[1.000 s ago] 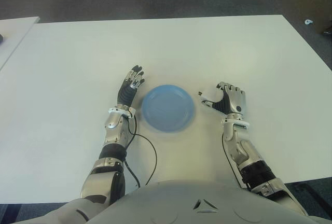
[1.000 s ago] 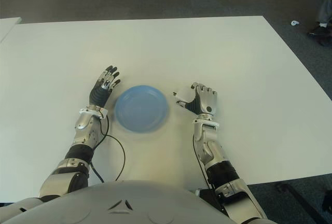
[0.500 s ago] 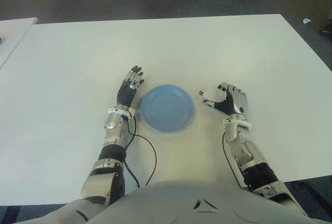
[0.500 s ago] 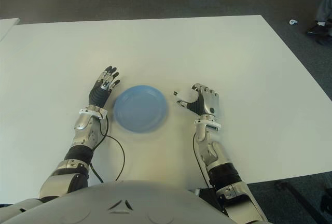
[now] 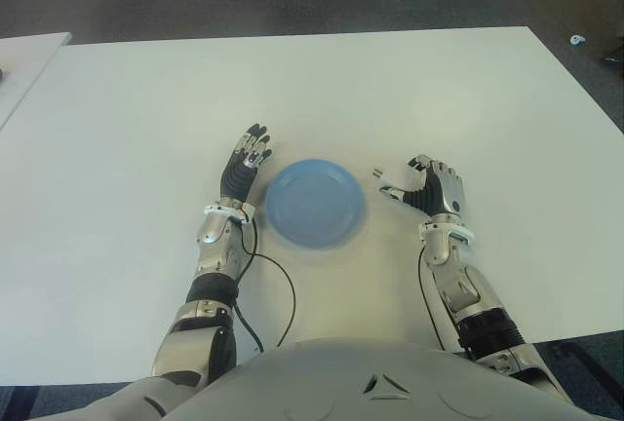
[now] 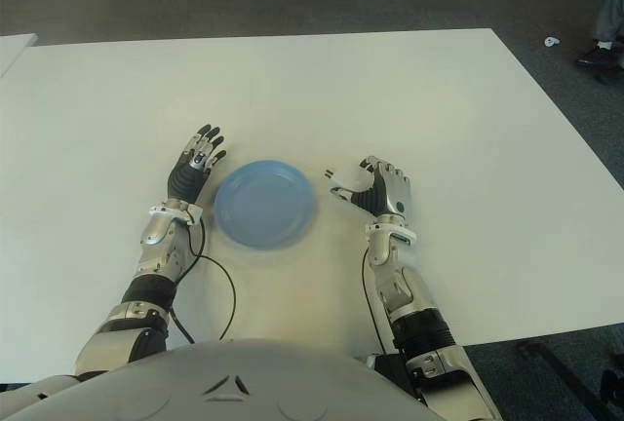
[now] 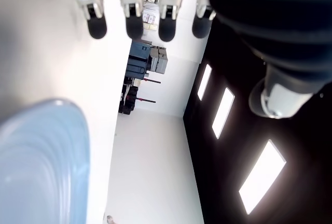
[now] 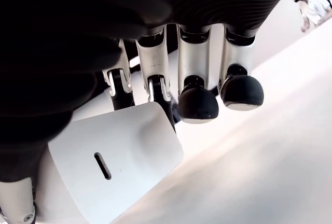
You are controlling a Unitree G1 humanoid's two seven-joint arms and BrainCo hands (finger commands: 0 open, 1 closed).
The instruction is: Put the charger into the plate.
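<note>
One blue plate (image 5: 315, 203) sits bare between both hands. The right hand (image 5: 432, 190) pinches the white charger (image 5: 393, 186) beside it; the left hand (image 5: 243, 168) lies spread.

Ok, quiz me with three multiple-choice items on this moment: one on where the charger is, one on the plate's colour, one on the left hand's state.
1. Where is the charger?
A. on the plate
B. in the right hand
C. beside the left hand

2. What colour is the plate?
A. blue
B. red
C. green

3. What state is the left hand in?
A. shut on the charger
B. fingers open, holding nothing
C. shut on the plate's rim

Answers:
1 B: the right hand grips the white charger, right of the plate.
2 A: it shows blue on the white table.
3 B: the left hand has straight fingers left of the plate.
</note>
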